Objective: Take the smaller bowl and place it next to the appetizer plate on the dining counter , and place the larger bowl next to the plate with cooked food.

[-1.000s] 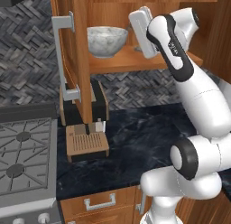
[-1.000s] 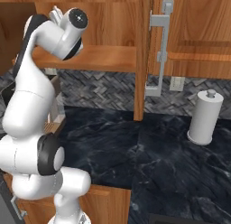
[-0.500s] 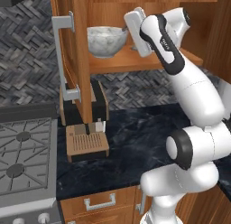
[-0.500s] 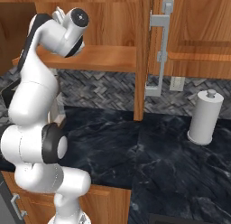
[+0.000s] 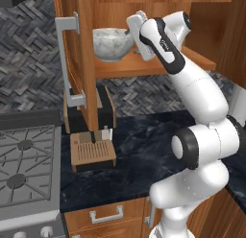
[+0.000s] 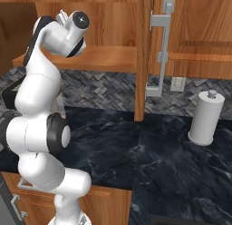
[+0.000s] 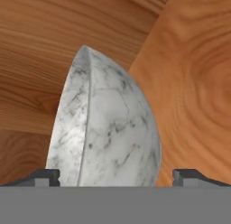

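The gripper (image 7: 115, 175) is hanging wide apart at the cupboard shelf (image 5: 144, 66), with the larger bowl (image 5: 111, 42) lying straight ahead, its rim running between the fingertips (image 7: 45, 177).

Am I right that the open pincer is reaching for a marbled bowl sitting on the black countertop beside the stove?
Not quite: the marbled bowl sits on the wooden cabinet shelf above the countertop, as the left base view shows. The rest holds: the pincer is open, its fingertips either side of the bowl.
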### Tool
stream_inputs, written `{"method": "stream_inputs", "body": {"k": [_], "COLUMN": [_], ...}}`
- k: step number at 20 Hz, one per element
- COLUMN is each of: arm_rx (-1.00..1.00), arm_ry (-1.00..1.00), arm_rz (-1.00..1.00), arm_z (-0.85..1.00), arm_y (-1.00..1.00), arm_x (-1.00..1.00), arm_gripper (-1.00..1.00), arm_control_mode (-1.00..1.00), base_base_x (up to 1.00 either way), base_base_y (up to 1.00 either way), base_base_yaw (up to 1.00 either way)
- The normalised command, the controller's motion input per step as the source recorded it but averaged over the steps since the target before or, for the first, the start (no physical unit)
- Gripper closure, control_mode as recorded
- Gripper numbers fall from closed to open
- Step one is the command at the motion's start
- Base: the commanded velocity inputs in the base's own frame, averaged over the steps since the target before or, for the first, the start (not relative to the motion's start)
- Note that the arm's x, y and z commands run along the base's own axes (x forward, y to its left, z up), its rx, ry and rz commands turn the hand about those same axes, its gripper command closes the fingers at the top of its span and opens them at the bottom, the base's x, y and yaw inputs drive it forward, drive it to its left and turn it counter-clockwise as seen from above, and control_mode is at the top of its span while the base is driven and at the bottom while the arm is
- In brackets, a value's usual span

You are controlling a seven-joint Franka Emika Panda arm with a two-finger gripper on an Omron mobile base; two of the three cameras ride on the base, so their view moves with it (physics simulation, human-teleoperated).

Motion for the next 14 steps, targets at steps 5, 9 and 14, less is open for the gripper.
{"method": "stream_inputs", "body": {"k": [5, 9, 14], "arm_rx": [0.00, 0.00, 0.00], "arm_ry": [0.00, 0.00, 0.00], "arm_rz": [-0.02, 0.00, 0.00], "arm_z": [0.00, 0.00, 0.00], "arm_y": [0.09, 0.06, 0.00], "arm_x": [0.32, 0.07, 0.00], "arm_gripper": [-1.00, -1.00, 1.00], "arm_control_mode": [-1.00, -1.00, -1.00], "base_base_x": [0.00, 0.00, 0.00], "base_base_y": [0.00, 0.00, 0.00], "base_base_yaw": [0.00, 0.00, 0.00]}}
